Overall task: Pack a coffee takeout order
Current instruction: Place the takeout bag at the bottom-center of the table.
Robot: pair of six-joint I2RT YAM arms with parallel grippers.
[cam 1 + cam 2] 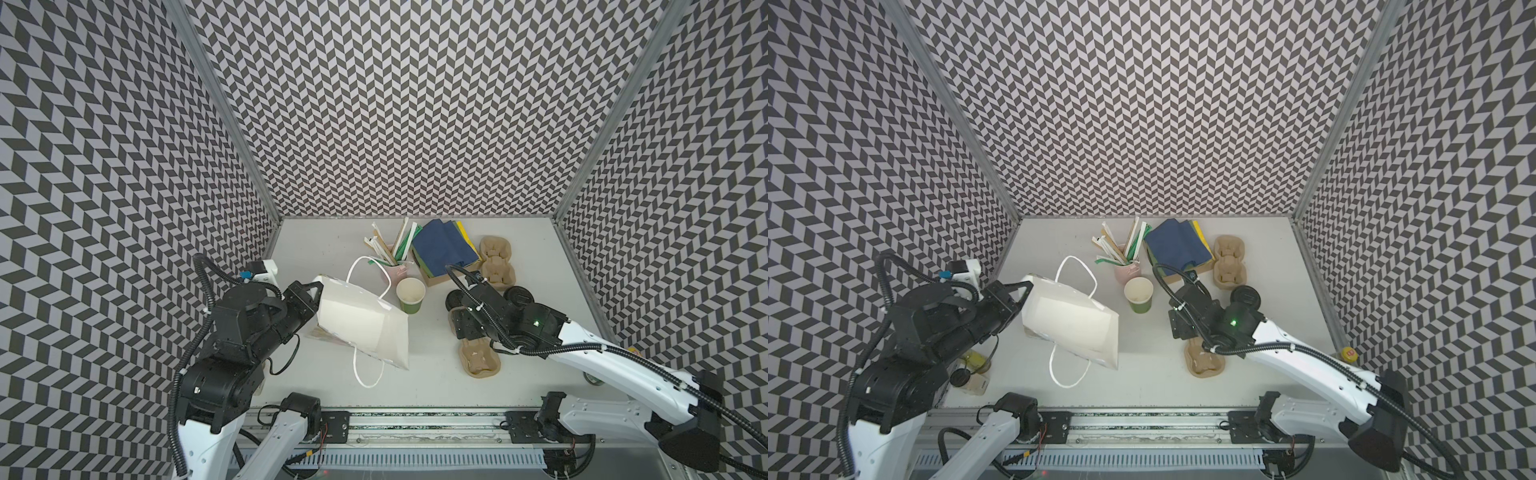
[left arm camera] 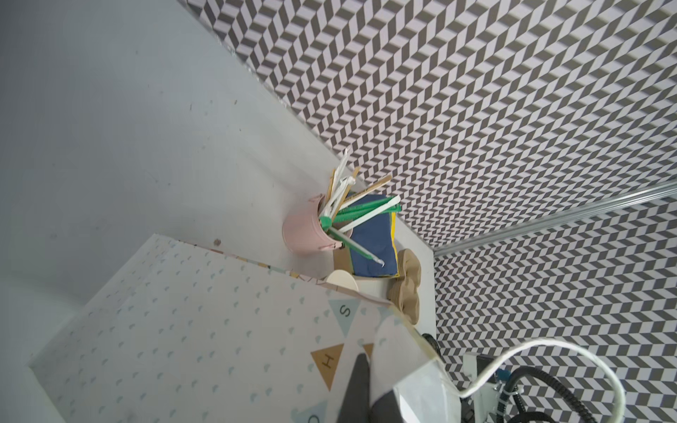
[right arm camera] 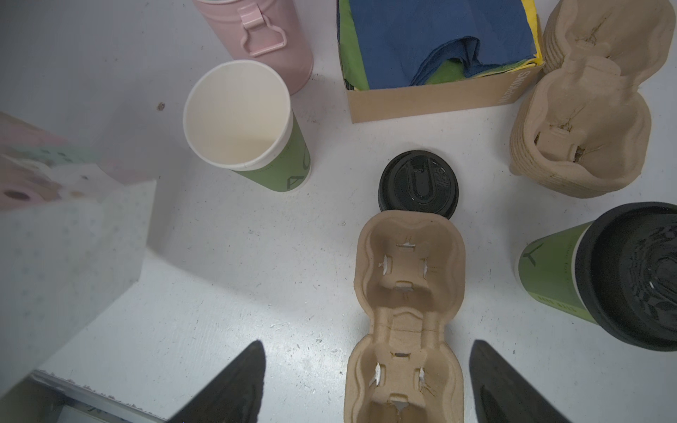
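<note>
L end effector [image 1: 319, 287] pinches bag [image 1: 361, 328] ("H","S" flags [image 2: 329, 360]); R end effector [image 3: 366, 346] spread over carrier [image 3: 406, 263]; cup [image 3: 289, 164] maybe "A".

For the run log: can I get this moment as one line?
left gripper: shut on bag | right gripper: open above carrier | open cup: upright, no lid | lid: loose beside carrier

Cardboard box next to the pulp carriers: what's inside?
In the cardboard box, dark blue napkins lie on top, with green napkins and a yellow edge showing beneath. The box floor and anything under the stack are covered.
</note>
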